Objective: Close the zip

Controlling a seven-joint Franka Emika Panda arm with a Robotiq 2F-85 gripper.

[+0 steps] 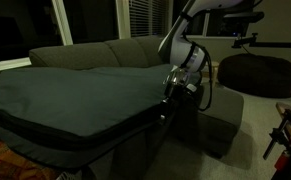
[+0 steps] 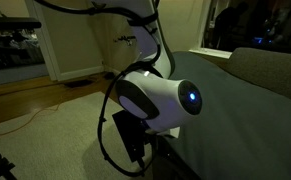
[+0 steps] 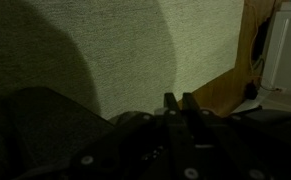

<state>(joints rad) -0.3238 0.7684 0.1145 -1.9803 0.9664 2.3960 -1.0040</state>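
The zip point(image 1: 97, 129) runs along the case's point(image 1: 75, 95) side seam at the sofa's point(image 1: 135, 48) front edge. The gripper point(image 1: 168, 100) is clenched at its end, probably in the grasping step. Next comes a steady drag along the seam.

White jointed robot arm point(image 1: 182, 40) enters from top edge in exterior view, bends at elbow, drops steeply toward wrist. White rounded wrist joint point(image 2: 150, 100) fills exterior view close-up, small blue light point(image 2: 191, 98) lit on its face. Black two-finger gripper point(image 3: 179, 100) hangs below wrist, pointing down. Wrist view: fingers pressed side by side, jaws closed; too dark to tell whether anything is pinched.
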